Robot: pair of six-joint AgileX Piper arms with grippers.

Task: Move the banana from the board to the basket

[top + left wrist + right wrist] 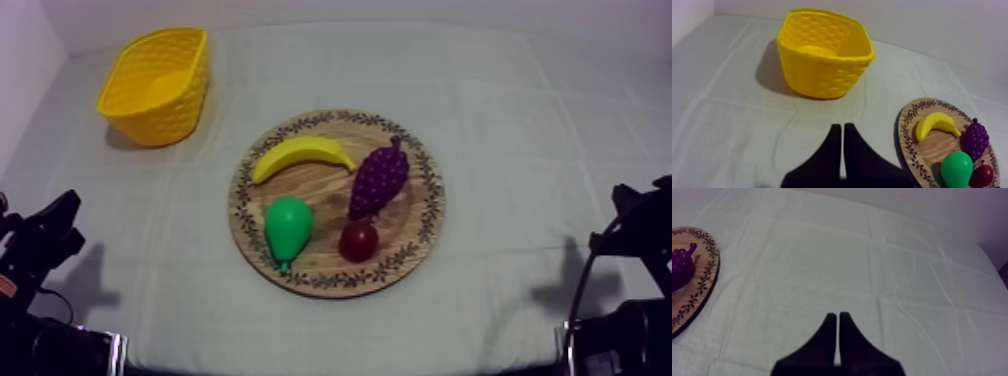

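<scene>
The left gripper (841,127) has its two black fingers pressed together into a narrow wedge and holds nothing. It is raised at the table's left side over the bare cloth (530,150). Take the top view as a clock face centred on this gripper. The yellow basket (170,115) stands at about one o'clock, upright with its mouth upward, well apart from the fingers. The banana (300,156) lies between two and three o'clock, also well apart, with open cloth between it and the gripper. In the left wrist view the basket is almost straight ahead of the fingertips at twelve o'clock. In that view the banana sits off toward three o'clock, on the far part of the wooden board (428,215).

The right gripper (835,316) is closed the same way, fingers together on nothing, raised at the table's right side over bare cloth. From it, in the top view, the banana lies between nine and ten o'clock, beyond the bunch of grapes (379,180) and across most of the board.

The round board with its patterned rim lies in the middle of the table. On the board's own clock face, the banana rests at eleven o'clock, its curved back toward the far rim. The grapes lie between one and two o'clock, stem pointing to twelve, with the banana's right tip close beside them. Whether the two touch I cannot tell. The pear (288,228) lies at seven o'clock, apart from the banana's left end. The small red fruit (358,241) sits at five o'clock, just beside the lower end of the grapes. The basket stands at ten o'clock from the board, clear of its rim.
</scene>
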